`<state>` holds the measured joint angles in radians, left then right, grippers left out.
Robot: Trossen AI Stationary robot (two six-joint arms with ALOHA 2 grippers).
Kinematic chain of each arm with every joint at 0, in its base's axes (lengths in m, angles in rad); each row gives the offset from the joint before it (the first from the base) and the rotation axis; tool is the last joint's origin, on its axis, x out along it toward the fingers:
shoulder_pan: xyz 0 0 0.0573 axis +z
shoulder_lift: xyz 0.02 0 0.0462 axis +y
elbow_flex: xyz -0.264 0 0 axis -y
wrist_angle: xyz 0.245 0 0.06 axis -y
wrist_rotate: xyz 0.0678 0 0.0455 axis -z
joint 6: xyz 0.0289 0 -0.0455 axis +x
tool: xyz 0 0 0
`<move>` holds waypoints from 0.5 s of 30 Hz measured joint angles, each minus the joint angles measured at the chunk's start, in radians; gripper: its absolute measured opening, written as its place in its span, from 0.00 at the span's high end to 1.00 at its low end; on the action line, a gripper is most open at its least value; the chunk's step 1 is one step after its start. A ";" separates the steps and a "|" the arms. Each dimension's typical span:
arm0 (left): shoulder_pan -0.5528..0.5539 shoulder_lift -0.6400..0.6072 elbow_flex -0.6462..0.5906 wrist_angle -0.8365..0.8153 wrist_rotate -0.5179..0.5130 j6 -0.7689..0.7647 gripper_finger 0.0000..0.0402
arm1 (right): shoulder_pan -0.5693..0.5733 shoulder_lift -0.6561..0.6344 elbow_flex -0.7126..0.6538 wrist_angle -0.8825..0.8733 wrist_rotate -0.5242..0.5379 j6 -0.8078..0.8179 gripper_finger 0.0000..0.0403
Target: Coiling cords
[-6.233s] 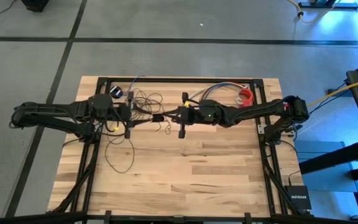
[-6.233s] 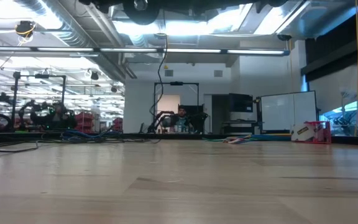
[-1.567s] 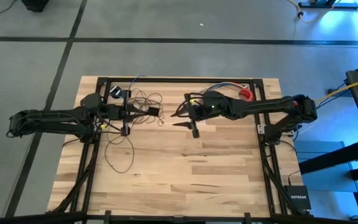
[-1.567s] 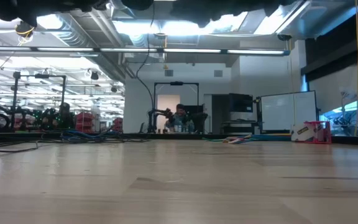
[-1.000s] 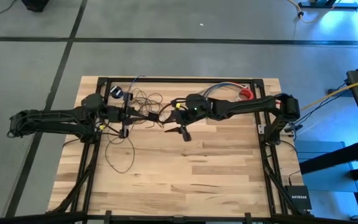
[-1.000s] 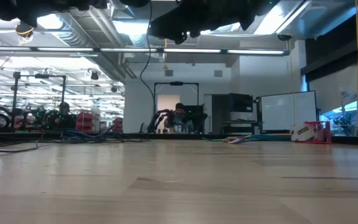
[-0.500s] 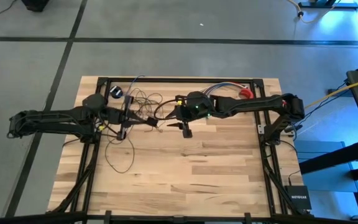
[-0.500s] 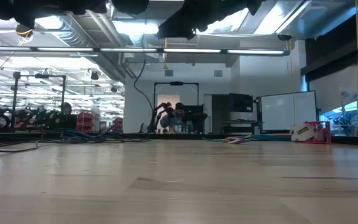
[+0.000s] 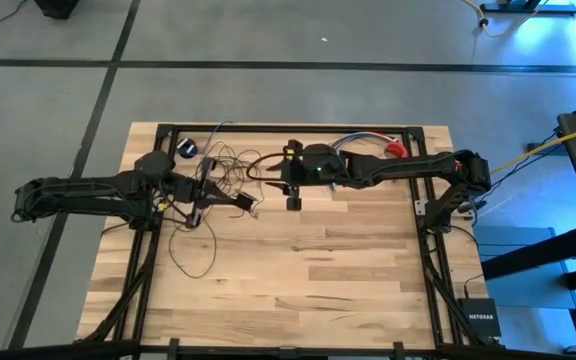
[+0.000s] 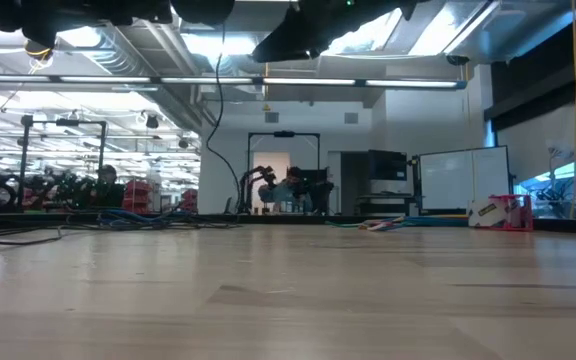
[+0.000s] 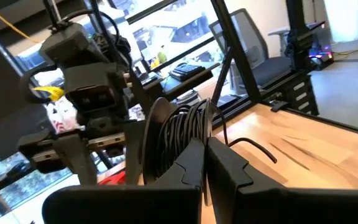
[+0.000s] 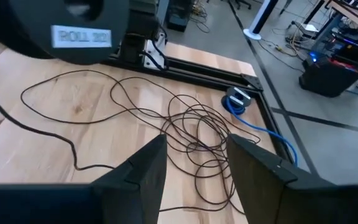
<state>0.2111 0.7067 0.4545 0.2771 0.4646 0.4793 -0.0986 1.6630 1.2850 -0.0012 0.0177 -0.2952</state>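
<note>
The cords are one thin dark wire. Its loose loops (image 9: 230, 160) lie on the wood between the arms (image 12: 191, 134), and one large loop (image 9: 190, 250) trails toward the near edge. Its black round puck (image 9: 189, 148) rests at the far left (image 12: 237, 98). My left gripper (image 9: 238, 198) is shut on the rim of a spool of wire, with a bunch of several turns (image 11: 179, 134) right at its fingertips. A strand (image 10: 220, 130) hangs from it to the table. My right gripper (image 12: 194, 162) hovers open above the loops, just right of the left one (image 9: 265, 172), holding nothing. My left gripper pinches the spool's rim between its two shut fingers (image 11: 219, 165), which point about level toward the table's right. The spot of contact is hidden by the fingers themselves. The bunched turns (image 11: 188, 124) stand just past the fingertips, clear of the table, and a slack strand drops to the wood.
A bundle of multicoloured wires (image 9: 353, 143) and a red roll (image 9: 396, 152) lie at the far right. A blue cable (image 12: 250, 124) runs by the puck. A black frame rail (image 9: 288, 128) borders the far edge. Bare wood (image 9: 308, 270) fills the near half.
My right gripper has come down a little and swung its open fingers from pointing left and near to pointing left, toward the far edge. My left gripper has tipped slightly in place, now shut on the spool's rim, and the hanging strand has shifted a little with it.
</note>
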 joint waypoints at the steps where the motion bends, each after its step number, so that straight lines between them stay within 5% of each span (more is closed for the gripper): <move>1: 0.000 0.000 0.000 0.000 -0.006 0.000 1.00 | 0.000 0.000 0.000 -0.001 0.000 0.000 0.57; 15: 0.000 0.009 0.000 0.008 -0.035 0.000 1.00 | 0.000 0.001 0.000 0.053 -0.002 -0.025 0.57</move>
<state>0.2111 0.7158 0.4545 0.2848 0.4297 0.4789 -0.0986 1.6638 1.2846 0.0521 0.0162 -0.3206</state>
